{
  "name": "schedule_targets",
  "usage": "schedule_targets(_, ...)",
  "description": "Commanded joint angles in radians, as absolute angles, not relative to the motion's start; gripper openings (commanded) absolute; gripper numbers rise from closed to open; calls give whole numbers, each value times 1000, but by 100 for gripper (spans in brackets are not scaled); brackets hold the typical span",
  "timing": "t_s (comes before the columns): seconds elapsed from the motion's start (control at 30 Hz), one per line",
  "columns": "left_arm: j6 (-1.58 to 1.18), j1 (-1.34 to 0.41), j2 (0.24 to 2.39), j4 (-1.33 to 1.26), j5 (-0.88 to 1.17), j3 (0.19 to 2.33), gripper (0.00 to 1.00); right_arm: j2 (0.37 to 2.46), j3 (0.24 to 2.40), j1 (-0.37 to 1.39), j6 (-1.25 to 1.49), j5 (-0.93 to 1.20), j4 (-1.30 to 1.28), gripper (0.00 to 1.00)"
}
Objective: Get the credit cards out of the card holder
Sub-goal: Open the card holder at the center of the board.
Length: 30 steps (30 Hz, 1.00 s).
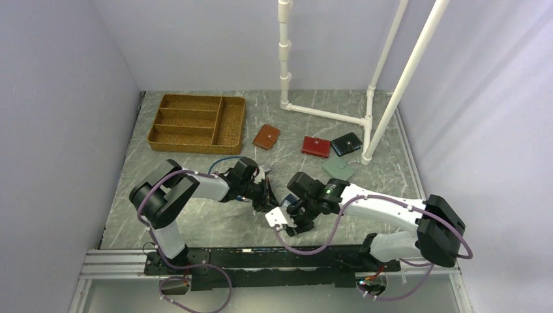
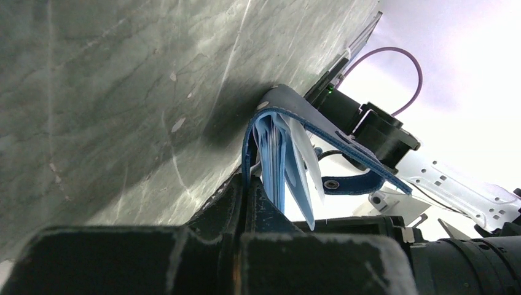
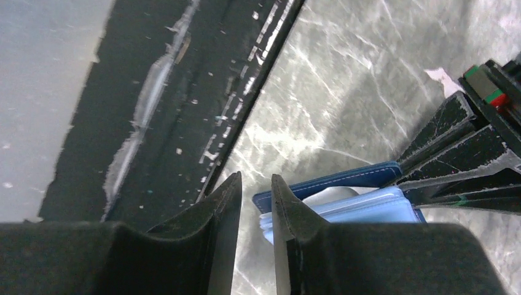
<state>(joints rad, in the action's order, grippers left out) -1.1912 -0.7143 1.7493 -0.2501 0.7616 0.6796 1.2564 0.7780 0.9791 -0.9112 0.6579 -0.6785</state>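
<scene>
The navy card holder hangs open between my two grippers, above the table. My left gripper is shut on one of its covers. Pale blue sleeves fan out of it, and the snap tab hangs free. My right gripper has its jaws a little apart with the end of the card holder showing between them. It sits just left of the card holder's open edge, where a pale credit card shows among the sleeves. A pale flat card shows by the right gripper's tip. I cannot tell whether that card is held.
A woven divided tray stands at the back left. A tan-brown wallet, a red wallet, a dark wallet and a grey-green one lie behind the arms. A white pipe frame stands at the back right. The black rail runs along the near edge.
</scene>
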Motion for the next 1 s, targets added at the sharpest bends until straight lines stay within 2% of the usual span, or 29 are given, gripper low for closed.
schedule_targets(0.0, -1200, -710, 1700, -280, 764, 711, 0, 1293, 775, 1012, -855, 468, -568, 26)
schedule_targets(0.5, -1186, -709, 1688, -284, 767, 692, 0, 1360, 783, 1012, -842, 330, -565, 27)
schedule_targets(0.97, -1099, -709, 1683, -166, 733, 710, 0, 1317, 813, 911, -854, 386, -623, 28)
